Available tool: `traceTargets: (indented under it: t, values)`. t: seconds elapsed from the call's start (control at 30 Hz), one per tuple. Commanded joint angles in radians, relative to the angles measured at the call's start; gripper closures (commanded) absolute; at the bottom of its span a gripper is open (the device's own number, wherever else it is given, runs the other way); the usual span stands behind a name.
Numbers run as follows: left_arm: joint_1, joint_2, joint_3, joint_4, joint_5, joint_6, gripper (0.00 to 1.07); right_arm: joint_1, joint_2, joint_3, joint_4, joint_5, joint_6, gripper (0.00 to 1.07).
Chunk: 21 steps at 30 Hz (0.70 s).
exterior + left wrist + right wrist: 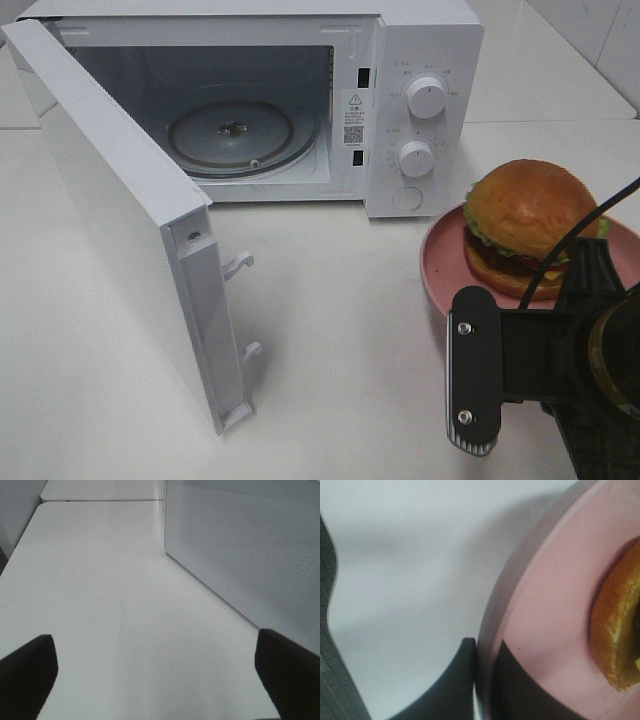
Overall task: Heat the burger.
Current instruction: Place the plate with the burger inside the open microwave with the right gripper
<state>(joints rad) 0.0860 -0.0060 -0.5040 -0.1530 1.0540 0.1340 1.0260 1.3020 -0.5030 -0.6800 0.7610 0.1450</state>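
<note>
- The burger [522, 225] sits on the pink plate [440, 265] at the right of the tabletop [340, 330]. It is in front of the control-panel end of the microwave [420, 60] and apart from it.
- It stands upright, bun crown up and stacked straight from the plate. It is round, so it has no long side. Its green lettuce frill pokes out on the side toward the microwave.
- The right end effector [485, 642] is closed on the plate's near rim, with one dark finger [455, 680] outside the rim and the other on the plate's inner face. It does not touch the burger.
- Only the right wrist view shows this pinch. In the exterior high view the right arm [540, 370] covers the rim and the grip, but that view shows the whole burger. The wrist view catches only an edge of its lower bun.
- The left end effector [154, 640] is spread wide with nothing between its fingers, above bare tabletop. It appears only in the left wrist view, beside the outer face of the door [250, 555].
- The exterior high view alone shows the door swung fully open to the left and the glass turntable [230, 135] inside the cavity.
</note>
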Motion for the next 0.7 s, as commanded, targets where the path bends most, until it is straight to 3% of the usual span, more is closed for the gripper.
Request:
traceTargets:
  t: [0.03,0.47,0.7]
  values:
    - [0.002,-0.019,0.004,0.002,-0.014,-0.008,0.07,0.004,-0.009,0.001,-0.062,-0.02,-0.06,1.07]
    - [0.002,-0.019,0.004,0.002,-0.014,-0.008,0.07,0.004,-0.009,0.0,-0.118,-0.121,-0.364,1.07]
    - [0.002,-0.019,0.004,0.002,-0.014,-0.008,0.07,0.004,-0.009,0.0,-0.121,-0.2,-0.358,1.06]
